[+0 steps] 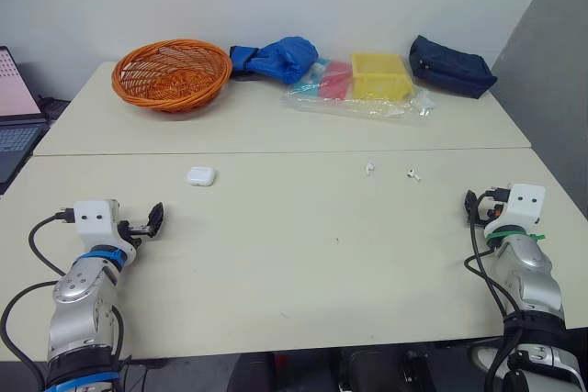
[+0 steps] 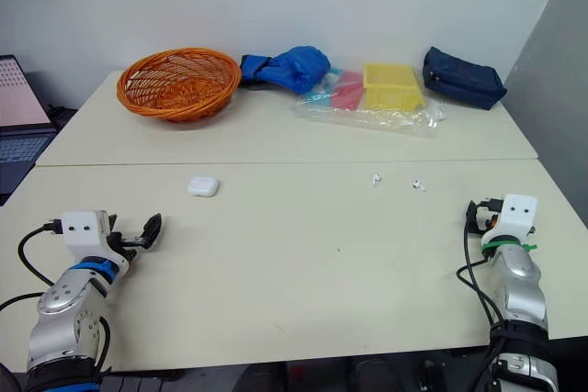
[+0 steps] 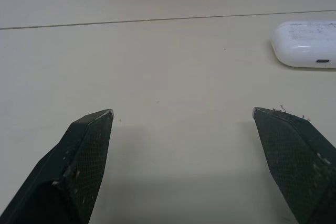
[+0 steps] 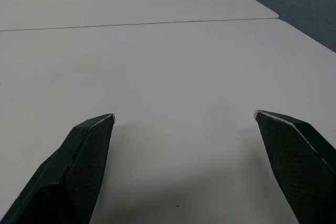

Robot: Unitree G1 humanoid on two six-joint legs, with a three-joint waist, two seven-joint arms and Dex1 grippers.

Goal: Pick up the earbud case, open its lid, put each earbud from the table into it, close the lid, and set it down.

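**Operator:** Entry for this moment. How far along are we?

**Log:** By my reading, you are at the very start and no step is done. The earbud case (image 1: 200, 175) lies flat on the table (image 1: 303, 263) with its lid down, left of centre. The near earbud (image 1: 369, 169) and the far earbud (image 1: 413, 173) lie loose on the table right of centre. They are close to each other but not touching, and well apart from the case. You have every step left: lift the case, open the lid, seat both buds, shut the lid, set the case down.

**Operator:** And the claws?

**Log:** On the left gripper (image 3: 181, 113) the jaws stand wide apart with nothing between them but bare table, and it holds nothing. The case sits ahead of it, off toward one fingertip, near but not in contact. I cannot tell whether the tips rest on the table or hang just above it.

The right gripper (image 4: 184, 114) is also spread wide and empty, with bare table ahead of it. It sits near the table's right edge, and the two earbuds lie ahead of it toward the middle, untouched.

**Operator:** What's the first move, then?

**Log:** My judgement only: the left claw is nearer the case, so you would likely start there.
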